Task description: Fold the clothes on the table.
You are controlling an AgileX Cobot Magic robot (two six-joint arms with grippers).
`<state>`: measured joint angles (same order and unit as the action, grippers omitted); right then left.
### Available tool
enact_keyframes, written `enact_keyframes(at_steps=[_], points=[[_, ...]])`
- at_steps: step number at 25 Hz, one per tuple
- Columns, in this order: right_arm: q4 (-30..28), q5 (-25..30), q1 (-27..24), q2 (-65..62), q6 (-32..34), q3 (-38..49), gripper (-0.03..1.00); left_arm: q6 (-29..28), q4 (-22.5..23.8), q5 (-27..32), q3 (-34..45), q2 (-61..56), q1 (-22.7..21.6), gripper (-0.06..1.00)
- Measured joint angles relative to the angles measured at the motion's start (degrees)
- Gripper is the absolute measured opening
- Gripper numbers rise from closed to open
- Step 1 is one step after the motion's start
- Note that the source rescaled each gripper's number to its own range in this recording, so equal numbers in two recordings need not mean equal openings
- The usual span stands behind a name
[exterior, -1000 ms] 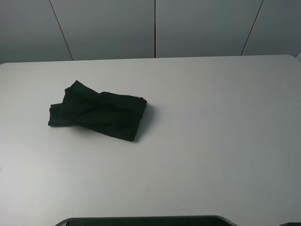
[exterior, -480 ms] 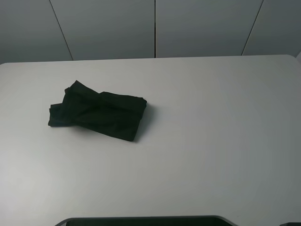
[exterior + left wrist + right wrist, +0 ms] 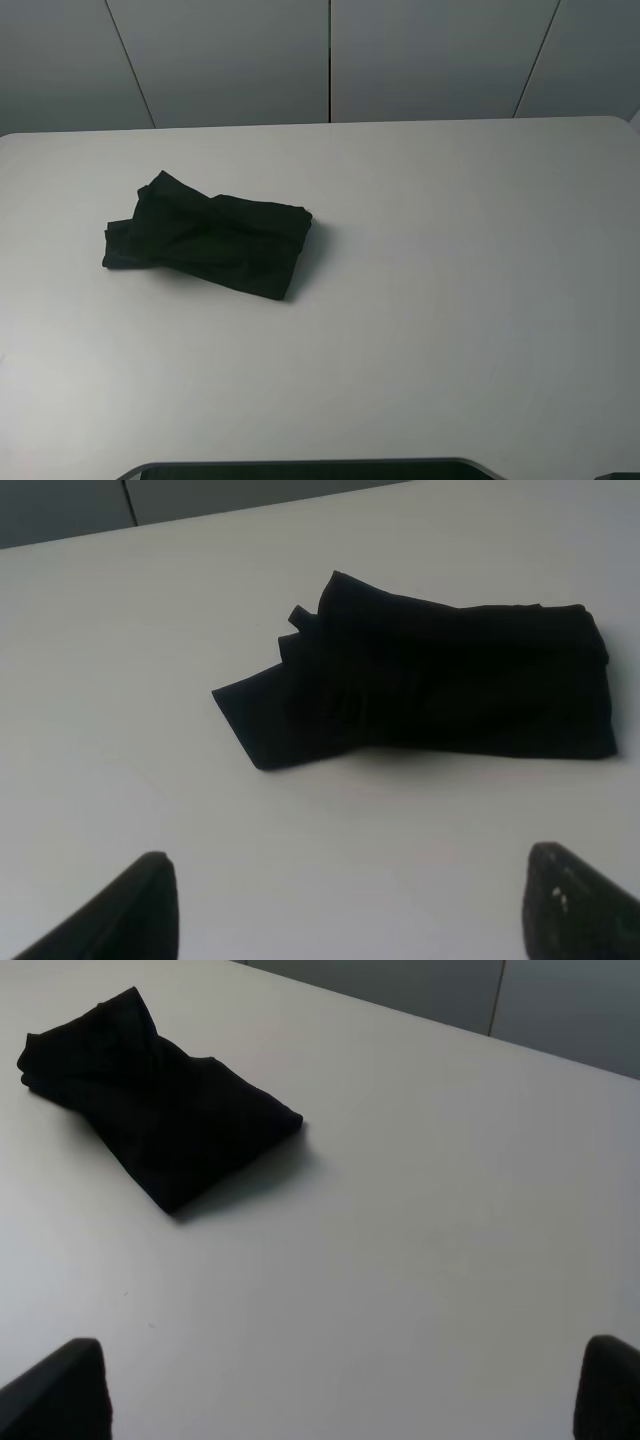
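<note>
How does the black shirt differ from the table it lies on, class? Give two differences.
The shirt is black and creased, bunched into an uneven folded bundle; the table is white, smooth and flat. The shirt covers only a small left part of the far larger table. Both look plain here, with no pattern showing.

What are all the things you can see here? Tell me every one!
T-shirt: one, black, bunched into a rough folded bundle, lying on the left part of the table; no print shows.
Table: one, white, fills most of the high view.
Wall panels: several, grey, behind the table's far edge.
Left end effector: one, black fingertips spread apart, short of the T-shirt, holding nothing.
Right end effector: one, black fingertips spread apart, over bare table, holding nothing.
</note>
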<state>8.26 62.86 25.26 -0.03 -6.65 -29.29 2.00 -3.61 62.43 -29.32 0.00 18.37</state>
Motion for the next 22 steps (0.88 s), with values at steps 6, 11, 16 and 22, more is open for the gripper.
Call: enact_keyframes(at_steps=[6,11,16,22], points=[[0.0,0.0,-0.3,0.0,-0.9,0.0,1.00,0.0,0.0,0.0,0.0,0.0,-0.1,0.94],[0.0,0.0,-6.4,0.0,-1.9,0.0,1.00,0.0,-0.2,0.0,0.0,0.0,-3.1,0.94],[0.0,0.0,-15.4,0.0,-2.0,0.0,1.00,0.0,-0.2,0.0,0.0,0.0,-8.0,0.94],[-0.2,0.0,-21.9,0.0,-2.1,0.0,1.00,0.0,-0.2,0.0,0.0,0.0,-10.3,0.94]])
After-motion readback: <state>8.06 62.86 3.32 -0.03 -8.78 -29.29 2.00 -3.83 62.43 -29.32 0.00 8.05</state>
